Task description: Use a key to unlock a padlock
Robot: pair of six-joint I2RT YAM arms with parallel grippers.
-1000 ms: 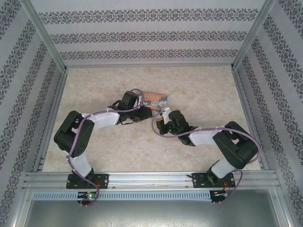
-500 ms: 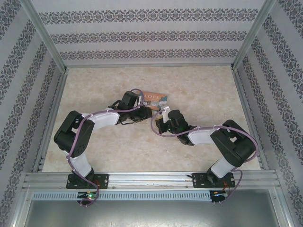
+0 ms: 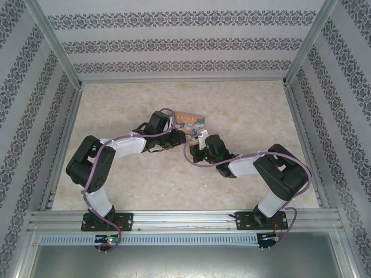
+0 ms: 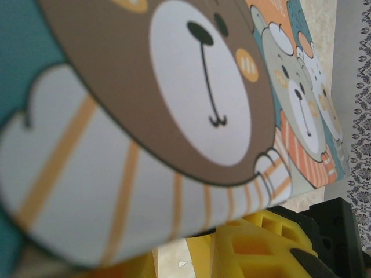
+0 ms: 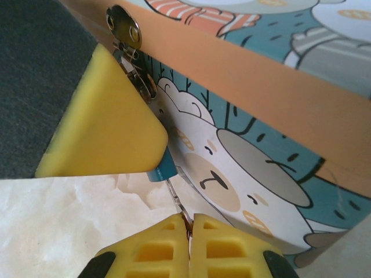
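The teal padlock (image 5: 164,168) hangs at the front of the bear-printed tin (image 5: 272,145), below its silver hasp (image 5: 124,29). Most of its body is hidden by a yellow finger (image 5: 98,127) of my left gripper (image 3: 184,138), which is closed on it. My right gripper (image 5: 189,227) is shut on the key (image 5: 177,202), whose thin blade runs up into the bottom of the padlock. In the left wrist view the tin lid (image 4: 174,98) covers the padlock, and the left fingers (image 4: 255,243) show under it. Both grippers meet at the tin's (image 3: 190,120) near edge, right gripper (image 3: 200,142) beside the left.
The tin lies on a pale marbled table (image 3: 243,116) fenced by patterned walls and an aluminium frame (image 3: 174,220). Purple cables (image 3: 194,159) loop beside both wrists. Open tabletop lies behind and to the right of the tin.
The right arm's elbow and forearm have shifted slightly left toward the tin. Both grippers stay closed and in place at the padlock; the left arm is still.
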